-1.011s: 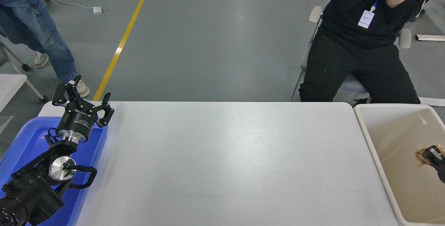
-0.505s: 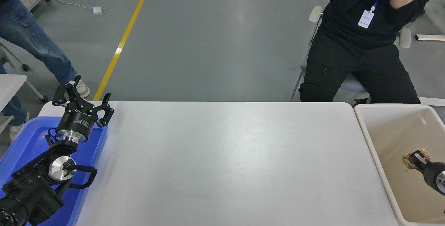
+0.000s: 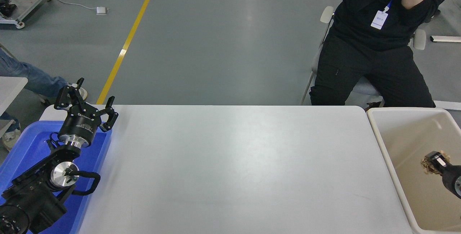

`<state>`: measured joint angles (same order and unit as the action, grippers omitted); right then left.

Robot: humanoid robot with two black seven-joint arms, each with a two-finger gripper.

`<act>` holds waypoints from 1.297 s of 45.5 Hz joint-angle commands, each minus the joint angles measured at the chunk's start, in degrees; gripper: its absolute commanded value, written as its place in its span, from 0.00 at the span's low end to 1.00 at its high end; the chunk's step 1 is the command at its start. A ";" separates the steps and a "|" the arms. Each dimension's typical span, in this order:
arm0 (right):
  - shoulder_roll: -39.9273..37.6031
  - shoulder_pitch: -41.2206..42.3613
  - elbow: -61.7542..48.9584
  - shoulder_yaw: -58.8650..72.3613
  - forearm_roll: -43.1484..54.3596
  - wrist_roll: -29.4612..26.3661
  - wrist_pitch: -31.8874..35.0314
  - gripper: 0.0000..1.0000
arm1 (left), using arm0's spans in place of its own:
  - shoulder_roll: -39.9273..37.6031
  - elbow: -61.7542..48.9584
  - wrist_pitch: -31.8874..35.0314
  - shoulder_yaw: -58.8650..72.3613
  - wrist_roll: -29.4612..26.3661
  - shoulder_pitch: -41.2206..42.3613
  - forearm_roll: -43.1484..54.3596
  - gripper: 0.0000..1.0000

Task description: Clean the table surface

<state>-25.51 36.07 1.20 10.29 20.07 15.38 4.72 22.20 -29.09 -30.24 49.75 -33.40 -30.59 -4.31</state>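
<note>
At the far left corner of the tabletop point(image 3: 230, 169), the left tool point(image 3: 85, 99) is parked over a blue tray point(image 3: 25, 144), with its fingers spread wide. The tabletop itself is seen in the middle, white and bare, between the tray and a beige bin point(image 3: 396, 162) just past its right edge.

Inside the bin, the right tool point(image 3: 430, 162) is held low with a brown, crumbly lump point(image 3: 428, 163) at its tip. The lump looks pinched, but how wide the tool is cannot be told.

A few things could go wrong from here. If the tool is lifted out before the lump is let go, bits may be dropped back on the tabletop. If the arm is swung too low, the bin wall may be bumped. Crumbs may also be stuck to the tool.

At the far edge, a person in black point(image 3: 374, 46) is seated on a chair, well apart from both arms. Nothing is seen in the way on the tabletop.
</note>
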 commanded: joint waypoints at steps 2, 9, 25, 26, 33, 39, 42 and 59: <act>-0.77 0.58 0.21 -0.19 -0.03 0.00 -0.24 0.98 | -0.05 -0.01 0.01 0.00 0.00 0.00 0.00 1.00; -1.56 2.86 0.91 -0.97 -0.12 0.09 -0.24 0.98 | 0.04 -0.01 0.01 0.00 0.00 0.00 0.00 1.00; -6.13 19.73 2.93 -27.77 -0.29 0.35 -0.15 0.98 | -0.05 -0.01 0.01 0.00 0.00 0.00 0.00 1.00; -6.22 20.79 3.02 -28.83 -0.29 0.27 -0.15 0.98 | 0.04 -0.01 0.01 0.00 0.00 0.00 0.00 1.00; -7.79 26.15 7.06 -32.53 -0.38 0.27 -0.06 0.98 | 0.04 -0.01 0.01 0.00 0.00 0.00 0.00 1.00; -9.73 28.27 14.35 -38.40 -0.38 0.27 -0.06 0.98 | -0.05 -0.01 0.01 0.00 0.00 0.00 0.00 1.00; -10.08 28.53 18.65 -44.11 -0.38 0.27 -0.06 0.98 | 0.04 -0.01 0.01 0.00 0.00 0.00 0.00 1.00; -8.15 25.28 42.04 -69.53 -0.38 0.44 0.03 0.98 | -0.05 -0.01 0.01 0.00 0.00 0.00 0.00 1.00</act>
<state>-34.62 62.95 30.08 -45.32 19.68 15.82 4.72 22.22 -29.09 -30.24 49.75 -33.40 -30.58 -4.31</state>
